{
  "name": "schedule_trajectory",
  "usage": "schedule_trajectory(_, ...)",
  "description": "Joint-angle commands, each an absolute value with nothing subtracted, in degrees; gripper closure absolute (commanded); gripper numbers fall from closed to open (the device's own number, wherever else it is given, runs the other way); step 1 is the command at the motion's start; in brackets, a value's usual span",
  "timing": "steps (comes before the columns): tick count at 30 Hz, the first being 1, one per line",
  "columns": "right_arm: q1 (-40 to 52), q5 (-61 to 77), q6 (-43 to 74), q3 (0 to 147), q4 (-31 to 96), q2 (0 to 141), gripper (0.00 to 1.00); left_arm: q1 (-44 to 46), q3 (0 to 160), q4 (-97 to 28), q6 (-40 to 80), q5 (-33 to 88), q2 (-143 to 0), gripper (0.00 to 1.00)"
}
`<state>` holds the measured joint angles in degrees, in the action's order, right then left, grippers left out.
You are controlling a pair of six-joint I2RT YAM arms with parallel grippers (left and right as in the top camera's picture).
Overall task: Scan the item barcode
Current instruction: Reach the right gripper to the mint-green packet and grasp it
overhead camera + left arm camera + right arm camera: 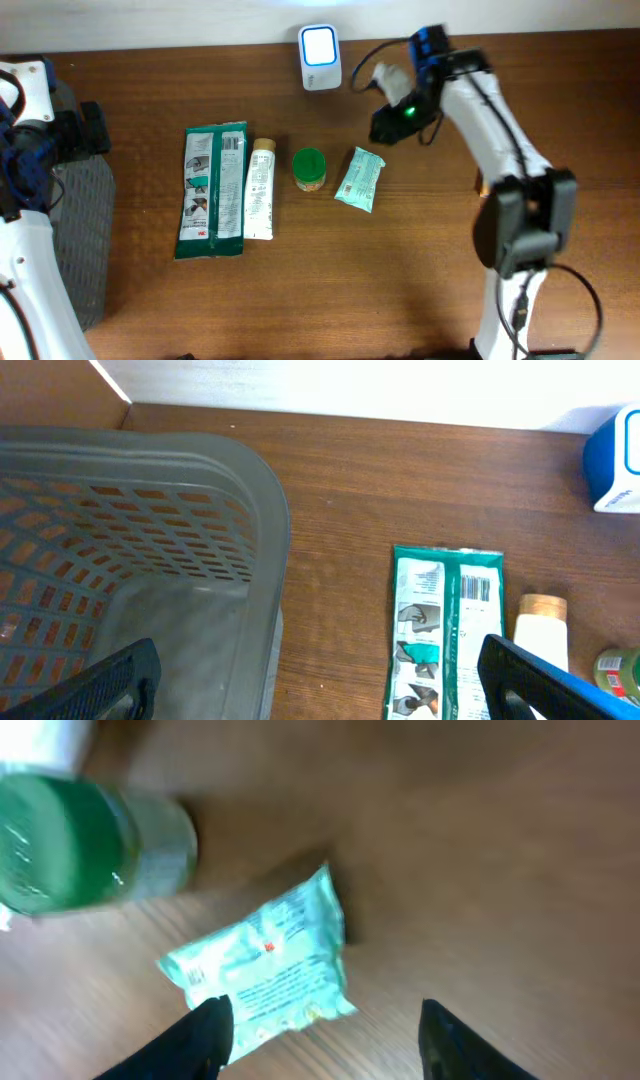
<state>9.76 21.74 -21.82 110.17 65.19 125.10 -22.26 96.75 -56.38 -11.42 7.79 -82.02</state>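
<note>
1. Arm at the far left edge, white with a dark wrist. The left fingers [88, 133] are spread wide with nothing between them. In the left wrist view one finger hangs over the basket and the other over the lower end of the tube.
2. Grey mesh basket [90, 220] stands on the left side of the brown surface [420, 280], just beneath that arm.
3. Wipes pack [213, 190], green and white, lies flat with its long side running front to back. A barcode panel faces up near its far right corner.
4. Tube [260, 188], white with a tan cap, lies along the pack's right edge, touching or nearly so. Its cap points to the far side.
5. Jar [309, 168] with a green lid stands upright just right of the tube's cap end.
6. Scanner [320, 58], white with a lit blue-rimmed face, sits at the far edge behind the jar, well apart from the row of items.
7. Small packet [360, 178], pale green, lies flat and slightly tilted just right of the jar. Printed side is up, with a small barcode near one end.
8. Right fingers [385, 125] hover between the scanner and the small packet, near the packet's far corner, with a green light showing on the wrist. The right wrist view is blurred but shows both fingers parted and holding nothing, with the packet on the surface beneath.
9. Right arm runs back from there to its base at the near right.
</note>
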Motion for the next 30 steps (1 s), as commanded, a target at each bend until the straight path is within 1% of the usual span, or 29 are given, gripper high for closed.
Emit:
schedule_trajectory(1,10.1,25.1,-29.8,111.1,66.5,129.0,0.42,-22.6,96.9,-56.3,-12.3,8.6,-82.0,0.01)
schedule_trajectory(7,10.2,25.3,-31.3,110.9,66.8,132.0,0.40,-22.6,96.9,-56.3,-12.3,8.6,-82.0,0.01)
schedule_trajectory(22,10.2,25.8,-32.8,110.8,66.1,137.3,0.41,-22.6,96.9,-56.3,-12.3,8.6,-82.0,0.01)
schedule_trajectory(23,10.2,26.5,-32.7,110.8,66.5,137.3,0.43,-22.6,96.9,-56.3,-12.3,8.6,-82.0,0.01)
schedule_trajectory(24,10.2,26.8,-32.5,110.8,67.2,137.3,0.47,-22.6,96.9,-56.3,-12.3,8.6,-82.0,0.01)
schedule_trajectory(25,10.1,26.8,-31.4,110.8,67.8,137.3,0.61,-22.6,96.9,-56.3,-12.3,8.6,-82.0,0.01)
schedule_trajectory(26,10.0,26.8,-30.1,110.8,68.6,137.3,0.68,-22.6,96.9,-56.3,-12.3,8.6,-82.0,0.01)
schedule_trajectory(27,9.6,26.8,-28.5,110.8,69.5,137.2,0.83,-22.6,96.9,-56.3,-12.3,8.6,-82.0,0.01)
schedule_trajectory(28,9.1,26.8,-26.2,110.8,70.3,137.1,0.91,-22.6,96.9,-56.3,-12.3,8.6,-82.0,0.01)
schedule_trajectory(30,7.9,26.8,-22.3,110.8,71.1,136.6,0.96,-22.6,96.9,-56.3,-12.3,8.6,-82.0,0.01)
